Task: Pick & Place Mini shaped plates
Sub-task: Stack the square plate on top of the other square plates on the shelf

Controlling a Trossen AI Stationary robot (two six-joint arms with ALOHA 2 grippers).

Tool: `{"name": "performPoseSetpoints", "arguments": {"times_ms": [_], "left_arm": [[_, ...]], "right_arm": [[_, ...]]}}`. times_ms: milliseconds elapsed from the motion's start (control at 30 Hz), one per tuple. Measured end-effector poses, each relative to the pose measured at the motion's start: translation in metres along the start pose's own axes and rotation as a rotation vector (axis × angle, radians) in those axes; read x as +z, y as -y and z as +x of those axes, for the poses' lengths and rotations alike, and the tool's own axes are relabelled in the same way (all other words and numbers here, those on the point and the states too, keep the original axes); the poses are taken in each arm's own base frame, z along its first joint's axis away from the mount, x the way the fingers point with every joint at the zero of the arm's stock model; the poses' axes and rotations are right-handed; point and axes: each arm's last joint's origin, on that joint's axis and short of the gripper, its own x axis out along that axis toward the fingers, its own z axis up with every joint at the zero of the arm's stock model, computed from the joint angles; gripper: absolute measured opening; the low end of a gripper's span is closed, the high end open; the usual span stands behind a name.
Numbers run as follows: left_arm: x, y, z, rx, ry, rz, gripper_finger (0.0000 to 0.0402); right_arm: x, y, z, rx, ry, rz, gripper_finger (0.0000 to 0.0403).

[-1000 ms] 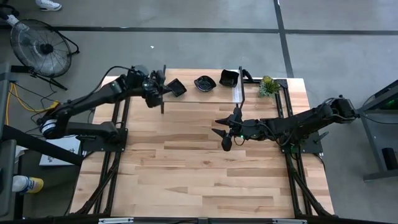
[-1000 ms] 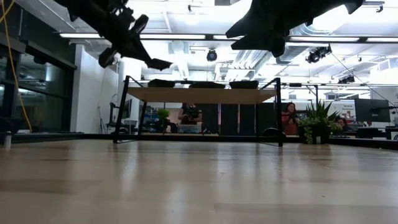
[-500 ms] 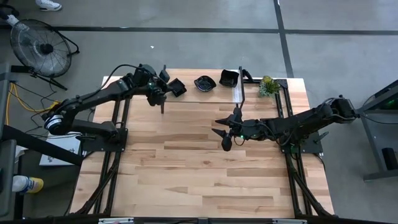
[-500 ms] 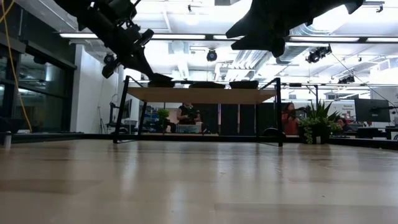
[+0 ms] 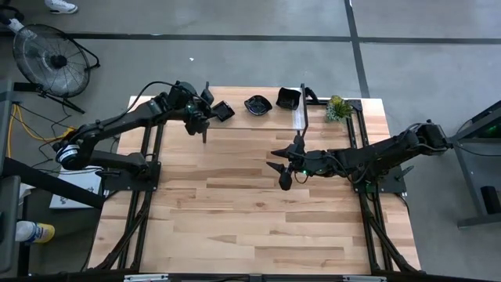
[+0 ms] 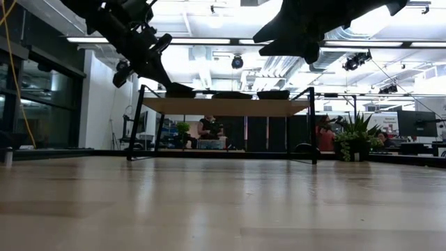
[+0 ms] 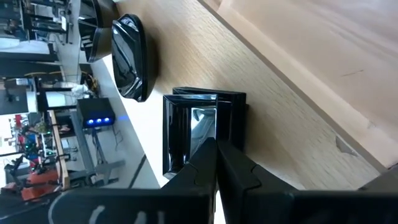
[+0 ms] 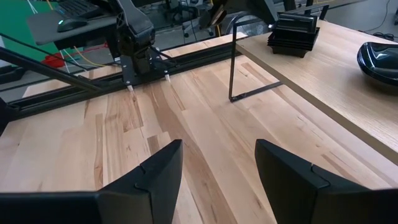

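Left wrist view: left gripper (image 7: 216, 163) fingers pinched tight on the near rim of a square plate (image 7: 205, 134) sitting on the raised shelf (image 5: 258, 116); judged a placement, so settle it flat before letting go. Sides at an angle to the shelf edge, no clear long axis. Right gripper (image 5: 283, 174) fingers spread, empty, above the worktop (image 5: 250, 211)

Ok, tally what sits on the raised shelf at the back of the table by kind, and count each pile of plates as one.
Square black plate pile: 1
Other black plate piles: 2
Total: 3
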Motion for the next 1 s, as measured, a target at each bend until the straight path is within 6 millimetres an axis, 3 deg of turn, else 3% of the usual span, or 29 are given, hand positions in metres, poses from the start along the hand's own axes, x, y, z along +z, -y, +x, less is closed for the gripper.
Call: {"name": "performPoseSetpoints", "arguments": {"times_ms": [1000], "left_arm": [[0.0005, -0.0015, 0.0002, 0.015, 0.018, 0.006, 0.0001]], "right_arm": [[-0.0019, -0.0056, -0.0027, 0.017, -0.002, -0.014, 0.0197]]}}
